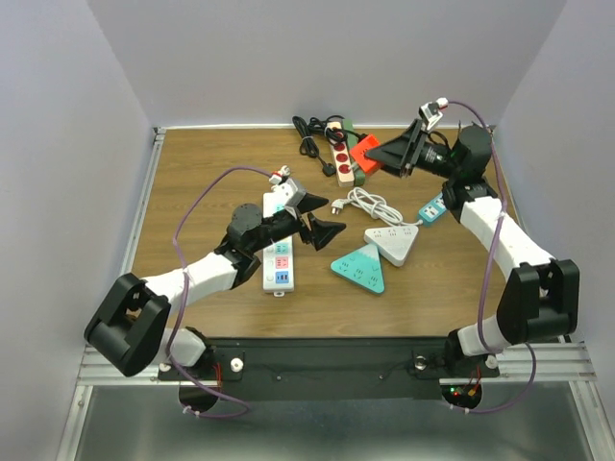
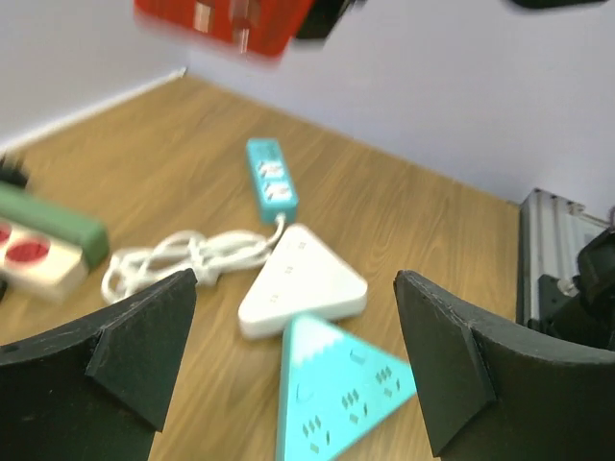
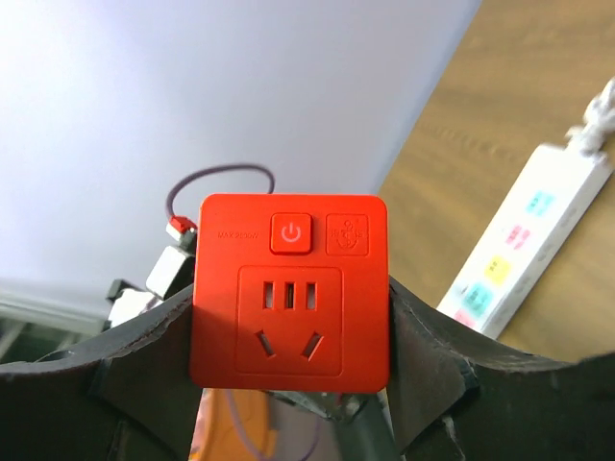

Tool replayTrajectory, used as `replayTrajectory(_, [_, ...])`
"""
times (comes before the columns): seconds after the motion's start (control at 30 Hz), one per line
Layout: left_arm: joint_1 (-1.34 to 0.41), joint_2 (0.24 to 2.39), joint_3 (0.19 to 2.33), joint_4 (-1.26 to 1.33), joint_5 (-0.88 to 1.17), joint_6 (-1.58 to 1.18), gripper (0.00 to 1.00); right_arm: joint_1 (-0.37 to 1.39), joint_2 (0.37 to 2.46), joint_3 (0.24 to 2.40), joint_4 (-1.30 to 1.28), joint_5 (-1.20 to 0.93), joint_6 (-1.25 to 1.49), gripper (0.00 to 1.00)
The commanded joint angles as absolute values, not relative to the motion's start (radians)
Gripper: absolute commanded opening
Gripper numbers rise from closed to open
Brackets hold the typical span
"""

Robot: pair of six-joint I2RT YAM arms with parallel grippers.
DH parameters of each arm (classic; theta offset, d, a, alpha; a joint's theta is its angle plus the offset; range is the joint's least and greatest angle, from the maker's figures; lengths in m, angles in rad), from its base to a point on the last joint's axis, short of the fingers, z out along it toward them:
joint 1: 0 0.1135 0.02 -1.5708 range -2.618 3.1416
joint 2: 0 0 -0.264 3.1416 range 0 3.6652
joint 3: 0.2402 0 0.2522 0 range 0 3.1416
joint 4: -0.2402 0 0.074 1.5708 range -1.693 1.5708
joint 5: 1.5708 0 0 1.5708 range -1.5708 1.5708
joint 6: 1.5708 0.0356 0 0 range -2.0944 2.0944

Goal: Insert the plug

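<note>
**Landmark:** the white triangular power strip [image 1: 392,243], which lay flat near the middle of the wooden table [image 1: 192,173].

**Arms.** The left arm reached in from the near-left of the landmark. The left gripper [image 1: 322,226] hung just left of it with its jaws spread wide and nothing between them. In the left wrist view the landmark showed between the two black fingers [image 2: 144,336]. The right arm stood to the right of the landmark and rose toward the far wall. The right gripper [image 1: 384,154] was raised above the table beyond the landmark.

**Strips.**
- A long white power strip [image 1: 279,254] with coloured socket panels lay well to the left of the landmark, partly under the left arm.
- A teal triangular strip [image 1: 360,269] lay just near-left of the landmark, close to touching it.
- A beige strip with red sockets [image 1: 340,158] lay beyond the landmark, beside a green block [image 1: 357,176].
- A small teal strip [image 1: 432,206] lay to the far right of the landmark.

**Cables.**
- A coiled white cable [image 1: 370,204] lay just beyond the landmark.
- A black cable [image 1: 309,134] lay farther back.

**Task item.** The red plug-in adapter [image 3: 291,288] was clamped between the right gripper's fingers and held clear of the table, beyond the landmark.

**Markings.** The adapter's face carried a power-symbol button, an embossed crest and faint lettering beginning "MAX"; the rest could not be read with certainty.
</note>
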State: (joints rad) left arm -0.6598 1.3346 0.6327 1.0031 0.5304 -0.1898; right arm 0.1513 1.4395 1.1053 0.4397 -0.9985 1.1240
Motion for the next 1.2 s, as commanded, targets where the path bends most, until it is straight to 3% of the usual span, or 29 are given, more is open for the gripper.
replayTrajectory(0.0, [-0.638,1.256,0.623,0.870,0.431,-0.198,0.96,0.146,1.480,1.190,0.535,-0.988,1.013,0.00])
replayTrajectory(0.27, [-0.594,1.341,0.732,0.384,-0.228,-0.377,0.97,0.146,1.514,1.196,0.443,-0.963,0.821,0.01])
replayTrajectory(0.43, [-0.565,1.388,0.712,0.370,-0.339,-0.423,0.97,0.146,1.520,1.200,0.408,-0.980,0.779,0.00])
replayTrajectory(0.9, [-0.423,1.618,0.730,0.560,-0.127,-0.368,0.98,0.146,1.505,1.209,0.315,-0.983,0.719,0.01])
replayTrajectory(1.17, [-0.416,1.683,0.706,0.764,0.165,-0.347,0.98,0.146,1.509,1.189,0.232,-0.974,0.597,0.00])
